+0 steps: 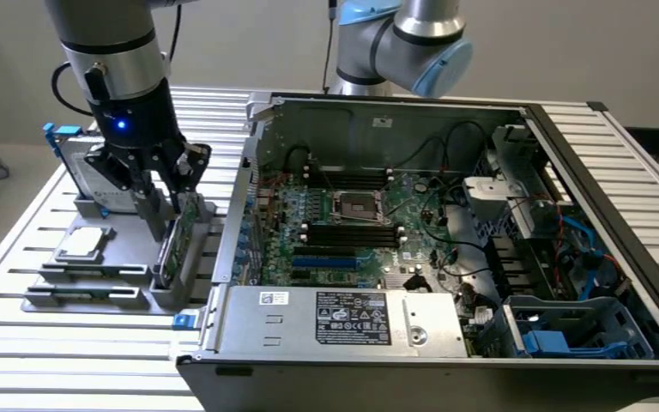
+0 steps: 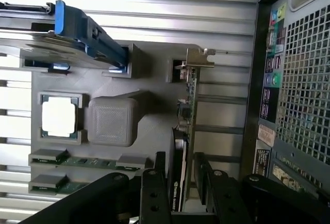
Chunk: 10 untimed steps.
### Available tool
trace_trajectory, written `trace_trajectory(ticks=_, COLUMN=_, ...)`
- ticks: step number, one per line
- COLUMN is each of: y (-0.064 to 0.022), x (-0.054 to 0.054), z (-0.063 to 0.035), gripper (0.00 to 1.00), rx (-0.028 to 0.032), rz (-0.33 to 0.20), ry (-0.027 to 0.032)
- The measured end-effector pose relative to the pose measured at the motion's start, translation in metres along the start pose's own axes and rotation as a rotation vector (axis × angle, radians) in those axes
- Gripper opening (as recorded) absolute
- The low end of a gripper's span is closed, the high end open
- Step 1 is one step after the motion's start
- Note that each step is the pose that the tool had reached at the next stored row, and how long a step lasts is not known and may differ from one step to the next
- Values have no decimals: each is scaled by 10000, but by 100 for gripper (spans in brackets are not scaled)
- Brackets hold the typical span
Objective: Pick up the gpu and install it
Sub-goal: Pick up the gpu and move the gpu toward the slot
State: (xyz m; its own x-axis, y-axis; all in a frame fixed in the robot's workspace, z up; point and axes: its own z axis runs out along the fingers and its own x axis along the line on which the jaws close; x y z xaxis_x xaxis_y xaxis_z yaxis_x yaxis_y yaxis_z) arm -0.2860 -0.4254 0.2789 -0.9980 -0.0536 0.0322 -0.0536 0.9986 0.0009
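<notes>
Slatted metal table (image 1: 66,369) under everything, plain grey wall behind. The claw (image 1: 165,204) is lowered over the graphics card (image 1: 176,236). In the wrist view the claw (image 2: 179,170) is seen spread, with one of its fingers (image 2: 154,188) on each side of the card (image 2: 188,115). A thin gap seems to be left on the green-board side, so nothing is judged to be pinched yet.

The card is stood on edge in a slot of the grey holder (image 1: 129,240), on the side of the holder nearest the computer case (image 1: 604,172). Its silver bracket (image 2: 195,59) is at the end away from the claw.

For a good grip, the closing is best done squarely: one pad flat on the black cover, the other on a bare patch of board, not on small parts. The claw should be kept centred across the card's thickness, so the card is not shoved sideways in its narrow slot. A deep bite looks safer than a fingertip hold, since the card is thin and could twist.

Further out in the holder, a square chip (image 1: 83,243) is laid flat. A hard drive (image 1: 78,163) with blue rails is stood behind it. The open case is placed at the exterior view's right, with the main board (image 1: 341,232) exposed inside.
</notes>
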Motion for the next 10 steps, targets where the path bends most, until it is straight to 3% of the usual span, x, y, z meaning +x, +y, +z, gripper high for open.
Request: trace_trajectory(ticks=10, y=-17, x=-22, z=181, gripper=36, rx=-4, rz=146, ry=0)
